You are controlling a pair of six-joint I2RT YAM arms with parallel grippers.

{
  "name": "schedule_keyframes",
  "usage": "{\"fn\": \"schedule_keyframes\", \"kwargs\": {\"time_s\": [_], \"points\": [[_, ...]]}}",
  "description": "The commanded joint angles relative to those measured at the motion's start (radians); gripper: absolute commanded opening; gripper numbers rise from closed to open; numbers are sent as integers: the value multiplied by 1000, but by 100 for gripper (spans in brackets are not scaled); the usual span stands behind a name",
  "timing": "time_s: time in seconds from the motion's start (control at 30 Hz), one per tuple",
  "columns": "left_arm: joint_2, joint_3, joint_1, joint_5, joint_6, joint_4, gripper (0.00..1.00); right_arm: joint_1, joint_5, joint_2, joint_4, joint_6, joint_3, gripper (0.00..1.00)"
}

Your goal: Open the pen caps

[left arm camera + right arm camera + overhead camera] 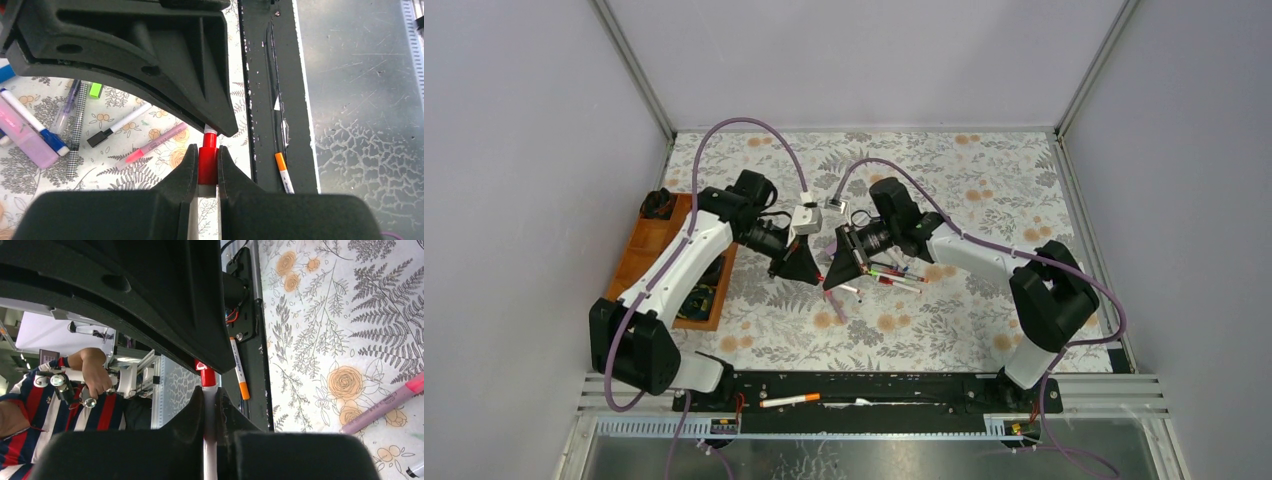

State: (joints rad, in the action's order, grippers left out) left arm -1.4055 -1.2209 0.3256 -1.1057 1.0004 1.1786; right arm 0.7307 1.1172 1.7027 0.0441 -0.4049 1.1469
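A wooden tray (639, 250) sits outboard of the left arm. The left gripper (206, 150) is pinched narrow on the red cap (208, 167), which is squeezed between its two fingers. Directly ahead, nearly tip to tip, the right gripper (210, 392) clamps the white barrel of the same pen (210, 440), with the cap just beyond its fingertips. Loose pens (892, 275) lie on the table beneath the right gripper's wrist. An orange-capped pen (283, 175) rests on the black rail (260, 100), off to one side of both tools.
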Motion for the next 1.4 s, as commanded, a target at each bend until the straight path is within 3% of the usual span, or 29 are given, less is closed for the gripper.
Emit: {"fn": "schedule_keyframes", "kwargs": {"time_s": [0.0,0.17,0.33,0.5,0.6,0.77,0.87,0.97,1.1,1.23,1.37], "points": [[32,-5,6,23,61,38,0,-34,-25,-44,76,-76,-26,0],[37,-19,6,90,187,121,0,-51,-11,-87,174,-145,-133,0],[43,-47,3,219,202,118,0,-64,-59,-126,-149,76,-95,0],[48,-60,-23,301,164,33,0,-125,-139,-196,-281,160,-123,0],[55,9,-41,350,22,-178,0,-202,-336,-243,-377,213,-121,0],[49,176,-49,505,-297,-561,0,-348,-1066,-250,-463,223,-121,0],[1,211,-87,522,-431,-646,0,-428,-1272,-232,-408,220,-150,0],[-61,218,-130,543,-523,-706,0,-444,-1385,-164,-351,193,-140,0],[-152,197,-162,597,-600,-741,0,-444,-1392,-30,-319,174,-110,0],[-211,204,-163,651,-621,-761,0,-445,-1373,55,-315,183,-73,13],[-250,227,-163,671,-639,-781,4,-448,-1406,94,-280,187,-69,18]]}}
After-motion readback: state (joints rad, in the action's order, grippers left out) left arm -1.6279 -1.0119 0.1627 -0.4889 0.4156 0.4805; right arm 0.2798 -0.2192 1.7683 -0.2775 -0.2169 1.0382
